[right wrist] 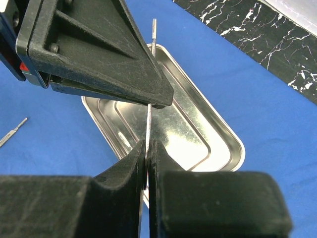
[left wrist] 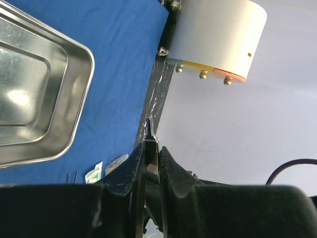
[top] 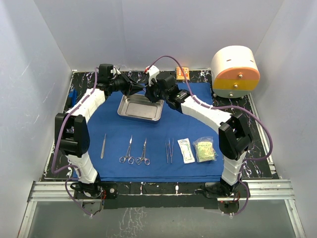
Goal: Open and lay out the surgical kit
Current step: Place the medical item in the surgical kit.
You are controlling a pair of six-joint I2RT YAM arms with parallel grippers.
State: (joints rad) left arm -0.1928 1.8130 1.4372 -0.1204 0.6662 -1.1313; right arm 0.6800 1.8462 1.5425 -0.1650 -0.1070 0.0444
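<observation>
The royal-blue cloth [top: 119, 134] of the surgical kit lies spread flat, with the steel tray [top: 141, 108] empty at its far middle. Along the near side lie a slim handle [top: 103, 146], two ring-handled forceps [top: 127, 151] [top: 143, 152], tweezers [top: 169, 150] and two packets [top: 186, 150] [top: 204, 150]. Above the tray's far edge my left gripper [top: 138, 88] and right gripper [top: 150, 90] meet tip to tip. Both are shut on one thin metal instrument [right wrist: 149, 119]. It runs from the right gripper [right wrist: 147, 144] up into the left fingers [right wrist: 99, 54]. In the left wrist view its tip [left wrist: 149, 130] pokes out of the left gripper [left wrist: 153, 148].
A big cream-and-orange cylinder [top: 235, 72] stands at the back right, just off the cloth. A small orange box [top: 182, 73] sits at the back edge behind the grippers. White walls close in the marbled black table [top: 257, 158] on three sides.
</observation>
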